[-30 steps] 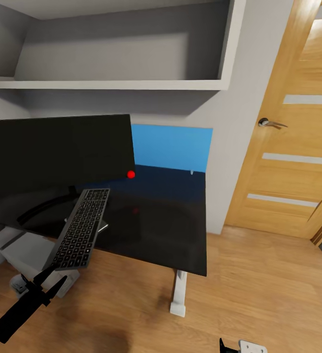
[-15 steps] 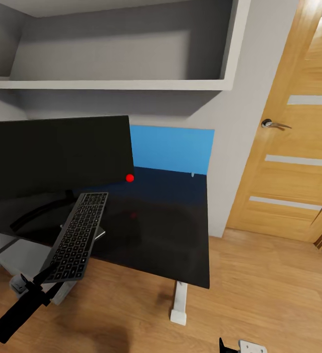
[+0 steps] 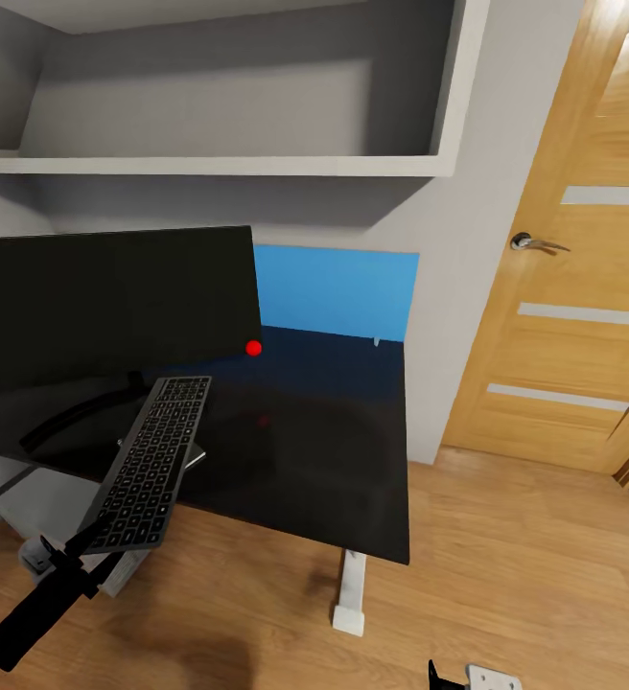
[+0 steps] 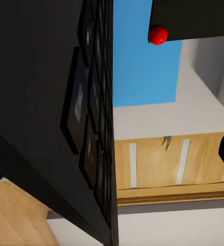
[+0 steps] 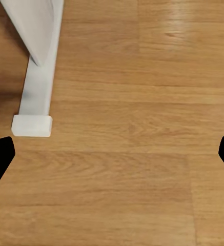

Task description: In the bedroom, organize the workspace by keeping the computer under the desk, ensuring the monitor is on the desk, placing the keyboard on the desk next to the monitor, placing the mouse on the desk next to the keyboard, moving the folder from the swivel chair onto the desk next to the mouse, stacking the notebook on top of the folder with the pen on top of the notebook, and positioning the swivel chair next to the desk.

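My left gripper (image 3: pixel 89 548) is open around the near end of the black keyboard (image 3: pixel 156 458). The keyboard reaches up over the front edge of the black desk (image 3: pixel 334 450), its far end by the monitor's curved stand. In the left wrist view the keyboard (image 4: pixel 91 107) lies between the gripper's (image 4: pixel 112 169) fingers. The wide black monitor (image 3: pixel 104 307) stands on the desk, red dot at its lower corner. The blue panel (image 3: pixel 338 287) stands against the wall behind the desk. The grey computer (image 3: pixel 36 498) sits under the desk. My right gripper (image 5: pixel 112 154) hangs open over the floor.
A grey flat corner (image 3: pixel 198 455) peeks from under the keyboard. The desk's white foot (image 3: pixel 348 604) rests on the wooden floor. A wooden door (image 3: pixel 583 287) is at the right, and grey wall shelves (image 3: pixel 219 163) hang above the monitor.
The whole view shifted slightly a second ago, so the camera moved. The keyboard keeps its place relative to the monitor, while the left gripper moved forward around its near end. Nothing differs over the last half second.
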Robot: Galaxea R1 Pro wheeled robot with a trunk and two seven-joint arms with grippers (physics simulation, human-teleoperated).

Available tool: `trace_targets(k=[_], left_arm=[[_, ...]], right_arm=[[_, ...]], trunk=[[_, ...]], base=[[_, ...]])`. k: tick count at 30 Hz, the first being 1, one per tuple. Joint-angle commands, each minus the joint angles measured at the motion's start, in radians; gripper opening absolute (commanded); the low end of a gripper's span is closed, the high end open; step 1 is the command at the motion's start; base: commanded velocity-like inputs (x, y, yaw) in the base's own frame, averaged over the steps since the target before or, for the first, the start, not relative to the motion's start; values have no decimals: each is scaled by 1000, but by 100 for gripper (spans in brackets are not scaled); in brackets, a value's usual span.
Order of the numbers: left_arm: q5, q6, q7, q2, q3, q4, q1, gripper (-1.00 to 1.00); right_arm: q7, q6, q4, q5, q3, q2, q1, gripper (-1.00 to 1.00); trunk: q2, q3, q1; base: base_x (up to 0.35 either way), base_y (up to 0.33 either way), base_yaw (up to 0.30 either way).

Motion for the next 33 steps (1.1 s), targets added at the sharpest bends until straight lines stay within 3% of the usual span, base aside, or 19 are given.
trace_targets(k=[1, 16, 17, 33], left_arm=[[6, 7, 0, 0, 0, 1, 0, 100], [6, 5, 0, -1, 0, 1, 0, 100], [6, 5, 0, -1, 0, 2, 0, -100], [3, 7, 0, -1, 0, 0, 0, -100]], right_arm=[[-1, -4, 2, 0, -1, 0, -1, 100], [-1, -4, 2, 0, -1, 0, -1, 100], [-1, -4, 2, 0, -1, 0, -1, 100], [-1, -4, 2, 0, -1, 1, -1, 100]], trunk=[[0, -1, 0], [0, -1, 0], [0, -1, 0], [0, -1, 0]], base=[[0, 0, 0], [0, 0, 0], [0, 0, 0], [0, 0, 0]])
